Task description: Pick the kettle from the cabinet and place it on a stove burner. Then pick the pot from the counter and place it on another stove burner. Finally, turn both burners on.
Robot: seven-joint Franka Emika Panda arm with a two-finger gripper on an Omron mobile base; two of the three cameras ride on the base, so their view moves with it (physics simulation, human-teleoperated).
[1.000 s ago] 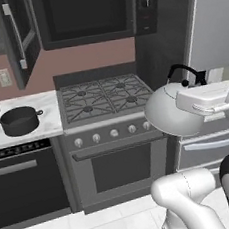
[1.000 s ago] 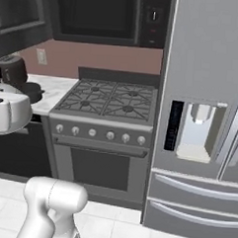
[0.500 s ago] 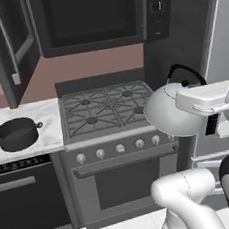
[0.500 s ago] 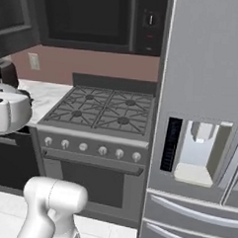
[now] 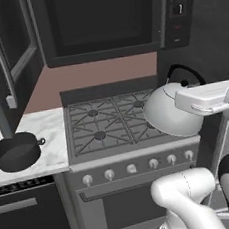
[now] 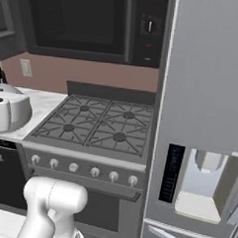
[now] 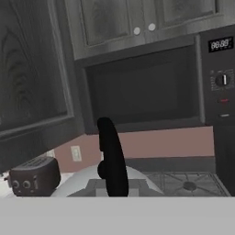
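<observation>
The kettle [image 5: 167, 111] hangs in the air in front of the stove, roughly upright, its shiny dome facing up and its thin black handle [image 5: 183, 73] arching up behind the white hand. In the left base view it overlaps the right-hand burners [image 5: 100, 135] and grates, so whether it touches them cannot be told from that angle. In the right base view the kettle [image 6: 10, 110] sits at the left edge of the frame, clear of the cooktop's [image 6: 98, 124] left side and above the marble tabletop [image 6: 40, 103].

The jaws are closed on the kettle's handle: the hand view shows the black handle [image 7: 111, 158] running up the middle from just above the kettle's pale dome [image 7: 87, 181], though the fingertips themselves are hidden.

The pot [image 5: 16, 152] stands upright on the tabletop [image 5: 45, 132] to the left of the stove, near the front edge, well apart from the kettle. Its two small loop handles stick out at either side and it carries no lid.

All four burners are bare. A row of silver knobs [image 5: 137, 167] runs along the stove front. The black microwave [image 5: 100, 20] hangs above the cooktop, and a dark toaster [image 7: 34, 175] stands on the tabletop further left under the wall cabinet [image 7: 34, 69]. A steel refrigerator [image 6: 205, 120] stands just beside the stove's right side
</observation>
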